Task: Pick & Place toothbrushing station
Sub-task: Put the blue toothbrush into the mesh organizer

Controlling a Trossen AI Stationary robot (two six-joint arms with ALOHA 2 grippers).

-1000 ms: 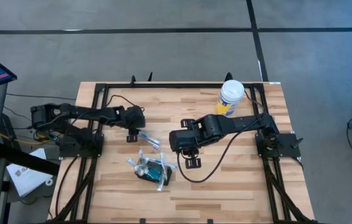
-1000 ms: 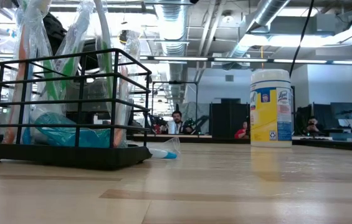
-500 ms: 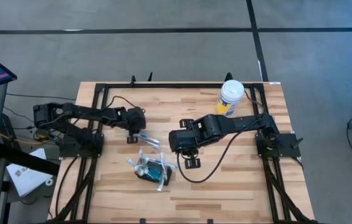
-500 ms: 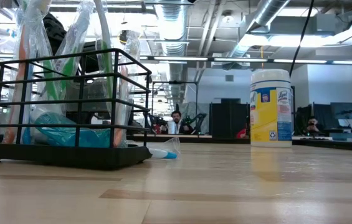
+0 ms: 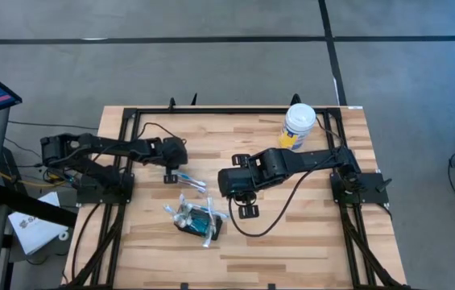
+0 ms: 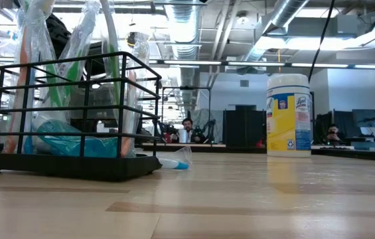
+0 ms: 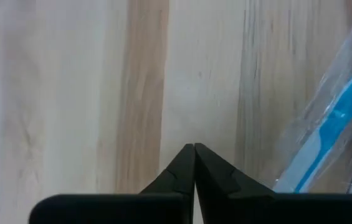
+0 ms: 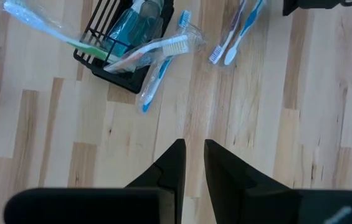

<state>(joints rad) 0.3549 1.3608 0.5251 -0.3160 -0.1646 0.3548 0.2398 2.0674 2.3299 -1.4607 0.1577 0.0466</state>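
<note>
With the left gripper (image 7: pixel 194 148) clenched empty beside a wrapped toothbrush (image 7: pixel 334 134) on the worktop (image 5: pixel 308 242), a fresh grasp seems required before the holder (image 5: pixel 197 223) is loaded; the right gripper (image 8: pixel 194 149) waits slightly parted, empty.

Table (image 5: pixel 308 234), from above. Toothbrushing station (image 5: pixel 197 220) sits left of centre toward the near edge, wrapped toothbrushes standing in it. Loose wrapped toothbrush (image 5: pixel 194 182) lies at its 12 o'clock, just beside the left gripper (image 5: pixel 173 172), which is at the brush's 10 o'clock. Right gripper (image 5: pixel 241 198) at the station's 2 o'clock, apart from it. Canister (image 5: pixel 299 126) at 1 o'clock, well apart, near the far edge.
</note>
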